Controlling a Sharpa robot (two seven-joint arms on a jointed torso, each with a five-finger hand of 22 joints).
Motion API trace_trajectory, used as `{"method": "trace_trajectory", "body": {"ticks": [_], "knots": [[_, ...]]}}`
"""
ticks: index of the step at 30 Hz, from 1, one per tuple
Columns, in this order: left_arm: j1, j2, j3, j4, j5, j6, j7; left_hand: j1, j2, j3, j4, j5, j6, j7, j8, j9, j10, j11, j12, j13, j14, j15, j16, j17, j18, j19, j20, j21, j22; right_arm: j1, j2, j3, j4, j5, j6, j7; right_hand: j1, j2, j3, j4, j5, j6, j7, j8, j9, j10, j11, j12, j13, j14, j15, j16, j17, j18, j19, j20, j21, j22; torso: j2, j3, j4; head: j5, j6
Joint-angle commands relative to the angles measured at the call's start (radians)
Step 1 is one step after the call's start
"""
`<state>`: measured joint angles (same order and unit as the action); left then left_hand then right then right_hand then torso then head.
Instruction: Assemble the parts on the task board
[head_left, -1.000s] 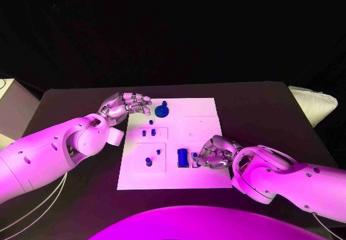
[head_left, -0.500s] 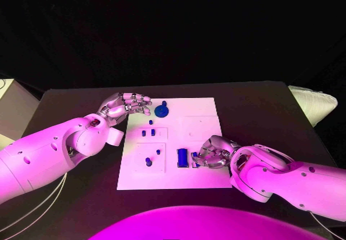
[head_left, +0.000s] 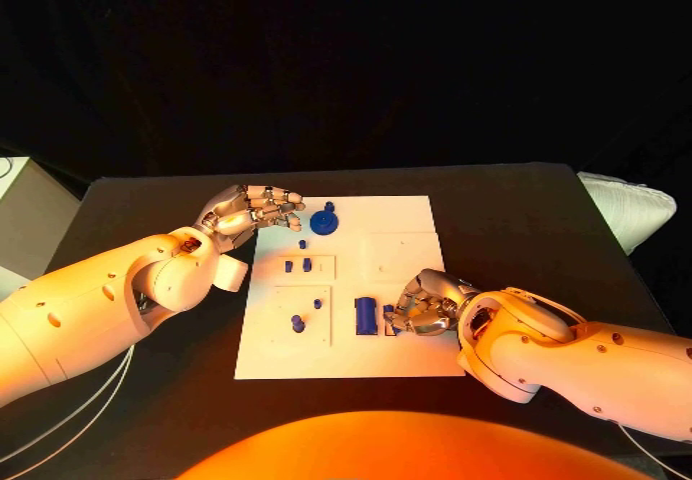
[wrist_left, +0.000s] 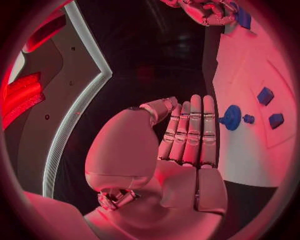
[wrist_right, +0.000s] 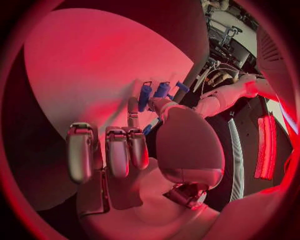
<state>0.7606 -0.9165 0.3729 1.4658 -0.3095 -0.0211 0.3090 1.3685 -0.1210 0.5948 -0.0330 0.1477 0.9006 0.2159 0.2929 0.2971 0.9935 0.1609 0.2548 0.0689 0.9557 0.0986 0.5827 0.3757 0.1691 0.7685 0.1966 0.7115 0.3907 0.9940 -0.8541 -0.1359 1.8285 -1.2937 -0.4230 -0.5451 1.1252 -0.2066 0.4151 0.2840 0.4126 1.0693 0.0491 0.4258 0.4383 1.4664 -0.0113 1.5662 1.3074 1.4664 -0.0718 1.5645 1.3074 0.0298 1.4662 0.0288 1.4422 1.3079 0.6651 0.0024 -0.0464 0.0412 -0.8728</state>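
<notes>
Lying flat in the middle of the black tabletop (head_left: 159, 205), the white task board (head_left: 397, 215) carries my blue parts: a round piece (head_left: 326, 220) near its far edge, two small pegs (head_left: 297, 266) below it, and a tall block (head_left: 366, 315) nearer me. My right hand (head_left: 423, 305) sits curled just beside that block; I cannot tell whether its fingers (head_left: 392, 316) grip anything. My left hand (head_left: 253, 210) hovers by the round piece, fingers (wrist_left: 190, 127) held together, grasping nothing.
</notes>
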Motion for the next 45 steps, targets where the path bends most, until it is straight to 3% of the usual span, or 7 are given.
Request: {"method": "trace_trajectory", "body": {"ticks": [1,9,17,29,33,38,45], "knots": [[0.0,0.0,0.0,0.003,0.0,0.017,0.006,0.009,0.003,-0.001,-0.004,0.004,-0.004,0.001,0.002,0.001,-0.005,-0.001,0.003,-0.001,-0.006,0.0,0.002,-0.001,0.01,0.003,-0.003,0.002,0.001,-0.001,0.002,0.0,-0.002,-0.008,0.021,-0.003,-0.008,-0.003,-0.008,0.0,0.005,-0.003,0.006,-0.002,-0.002,0.104,-0.007,0.005,0.263,0.104,-0.01,0.006,0.263,-0.008,0.086,-0.006,-0.001,0.233,0.0,-0.0003,-0.0006,0.0,0.0],[0.0,0.001,0.0,0.003,0.0,0.017,0.005,0.008,0.004,0.0,-0.003,0.004,-0.004,0.001,0.003,0.001,-0.005,-0.001,0.003,-0.001,-0.006,0.0,0.002,-0.001,0.01,0.003,-0.003,0.003,0.001,-0.002,0.003,0.0,-0.001,-0.008,0.015,0.001,-0.068,-0.008,-0.033,0.007,-0.01,-0.004,0.009,0.0,-0.005,0.104,-0.005,0.005,0.263,0.104,-0.008,0.006,0.263,-0.007,0.085,-0.006,-0.004,0.233,0.0,0.0008,-0.0007,0.0,0.0],[0.0,0.001,0.0,0.002,0.0,0.016,0.005,0.006,0.004,0.0,-0.002,0.004,-0.005,0.001,0.003,0.001,-0.006,-0.001,0.004,-0.001,-0.006,0.001,0.002,-0.001,0.01,0.002,-0.002,0.003,0.001,-0.003,-0.004,0.0,0.008,-0.01,0.005,0.007,-0.155,-0.008,-0.098,0.009,0.054,-0.003,0.005,0.007,-0.007,0.104,-0.007,0.005,0.263,0.104,-0.01,0.006,0.263,-0.008,0.086,-0.007,-0.001,0.233,0.0,0.0008,-0.0009,0.0,0.0],[0.0,0.002,0.0,0.001,0.0,0.015,0.005,0.004,0.005,0.0,0.0,0.004,-0.005,0.001,0.003,0.001,-0.006,-0.001,0.004,-0.001,-0.006,0.001,0.002,-0.002,0.01,0.002,-0.002,0.003,0.001,-0.005,-0.034,0.0,0.011,-0.014,0.012,0.021,-0.155,-0.006,-0.103,0.005,0.056,-0.004,0.004,0.008,-0.007,0.104,-0.008,0.005,0.263,0.104,-0.011,0.006,0.263,-0.008,0.086,-0.007,0.0,0.234,-0.001,0.001,-0.0009,0.003,0.0],[0.0,0.002,0.0,0.0,0.0,0.014,0.007,0.004,0.005,0.0,0.0,0.004,-0.005,0.001,0.003,0.001,-0.006,-0.001,0.004,-0.001,-0.006,0.001,0.002,-0.002,0.01,0.002,-0.002,0.003,0.001,-0.006,-0.045,0.0,0.013,-0.003,0.011,0.045,-0.101,-0.009,-0.111,-0.005,-0.002,-0.009,0.005,0.011,-0.008,0.104,-0.008,0.005,0.263,0.104,-0.011,0.006,0.263,-0.007,0.085,-0.008,-0.003,0.233,-0.001,0.0012,-0.0005,0.001,0.0],[0.0,0.005,0.0,-0.001,0.002,0.007,0.015,0.002,0.006,0.0,0.001,0.004,-0.006,0.001,0.003,0.001,-0.007,0.0,0.004,-0.001,-0.007,0.002,0.001,-0.002,0.01,0.0,-0.002,0.002,0.001,-0.006,-0.067,0.0,0.007,0.043,-0.061,0.134,-0.055,-0.019,-0.128,-0.004,-0.009,-0.047,0.019,-0.008,-0.017,0.093,0.003,-0.019,0.252,0.104,-0.003,0.006,0.263,-0.005,0.083,-0.003,-0.019,0.229,-0.002,0.0004,-0.0009,0.001,0.0],[0.0,0.018,0.0,-0.017,0.013,-0.044,0.039,-0.025,0.001,-0.008,0.021,-0.001,-0.01,0.0,0.008,0.002,-0.01,0.0,0.006,-0.001,-0.008,0.005,0.003,-0.001,0.01,-0.001,0.004,-0.01,-0.006,0.014,-0.083,0.003,-0.082,0.323,-0.182,0.469,0.005,-0.001,-0.131,-0.005,0.008,-0.079,0.036,-0.028,-0.026,0.075,0.019,-0.056,0.235,0.097,0.011,-0.013,0.238,0.013,0.063,0.009,-0.131,0.203,-0.004,-0.0008,0.0001,-0.001,0.0]]}}
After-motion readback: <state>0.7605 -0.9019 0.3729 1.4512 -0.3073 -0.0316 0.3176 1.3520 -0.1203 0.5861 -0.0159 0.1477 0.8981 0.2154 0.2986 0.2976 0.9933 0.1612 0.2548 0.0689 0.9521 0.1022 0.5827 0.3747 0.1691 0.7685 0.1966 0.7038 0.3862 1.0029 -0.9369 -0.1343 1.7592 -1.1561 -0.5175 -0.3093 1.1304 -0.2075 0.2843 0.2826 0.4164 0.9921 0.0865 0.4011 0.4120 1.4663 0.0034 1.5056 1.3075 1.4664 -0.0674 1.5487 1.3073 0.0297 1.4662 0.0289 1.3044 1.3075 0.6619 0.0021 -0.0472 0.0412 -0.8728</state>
